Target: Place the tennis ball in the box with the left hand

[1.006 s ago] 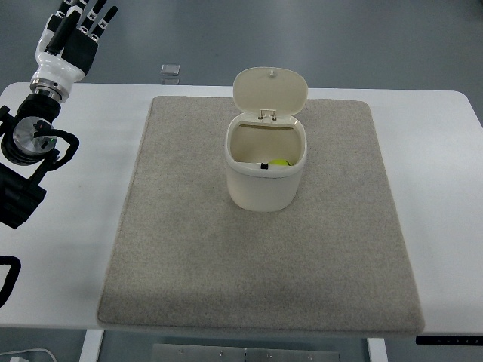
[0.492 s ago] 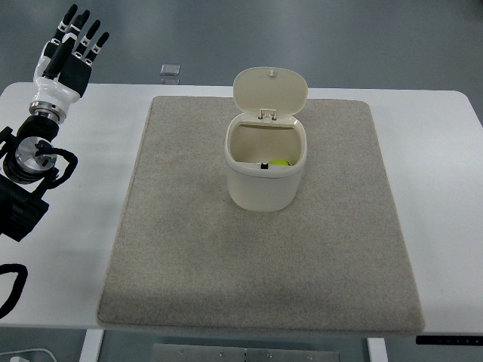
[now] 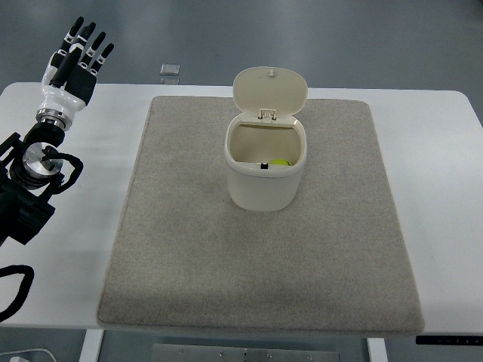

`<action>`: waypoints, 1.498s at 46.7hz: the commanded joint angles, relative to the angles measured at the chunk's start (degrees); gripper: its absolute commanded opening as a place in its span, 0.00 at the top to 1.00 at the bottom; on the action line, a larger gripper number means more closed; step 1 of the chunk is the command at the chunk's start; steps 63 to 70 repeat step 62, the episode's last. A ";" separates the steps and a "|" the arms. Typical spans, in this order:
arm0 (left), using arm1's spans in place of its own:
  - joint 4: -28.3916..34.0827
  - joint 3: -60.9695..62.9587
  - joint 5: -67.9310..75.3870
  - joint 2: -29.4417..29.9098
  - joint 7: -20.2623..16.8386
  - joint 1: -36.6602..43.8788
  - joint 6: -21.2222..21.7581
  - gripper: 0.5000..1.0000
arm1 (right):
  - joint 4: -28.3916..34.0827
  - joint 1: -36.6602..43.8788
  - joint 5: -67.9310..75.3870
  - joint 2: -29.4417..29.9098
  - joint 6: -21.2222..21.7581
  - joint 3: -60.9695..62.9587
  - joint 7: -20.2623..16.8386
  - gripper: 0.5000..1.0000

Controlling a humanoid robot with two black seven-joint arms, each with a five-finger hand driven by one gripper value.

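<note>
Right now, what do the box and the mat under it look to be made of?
The box looks like smooth cream plastic with a faint sheen and a hinged lid standing open. The mat looks like beige felt or short-pile fabric: matte, finely speckled, with soft rounded corners.

The box [image 3: 266, 170] looks smooth, slightly glossy cream plastic. The mat [image 3: 196, 249] around it is rough, matt grey cloth. The table [image 3: 445, 173] is smooth white.

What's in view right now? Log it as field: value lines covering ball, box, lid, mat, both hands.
ball: yellow-green tennis ball inside the box, at its right
box: cream plastic box standing on the mat
lid: hinged lid open, tipped back
mat: grey-beige fabric mat on white table
left hand: left hand at far-left table corner, fingers spread, holding nothing
right hand: out of view
</note>
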 commanded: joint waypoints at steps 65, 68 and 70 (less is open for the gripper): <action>-0.06 0.09 0.18 -7.25 -0.89 -5.22 -0.31 0.55 | 0.61 -0.09 0.26 0.00 0.02 0.01 0.00 0.12; -0.06 0.09 0.18 -7.25 -0.89 -5.22 -0.31 0.55 | 0.61 -0.09 0.26 0.00 0.02 0.01 0.00 0.12; -0.06 0.09 0.18 -7.25 -0.89 -5.22 -0.31 0.55 | 0.61 -0.09 0.26 0.00 0.02 0.01 0.00 0.12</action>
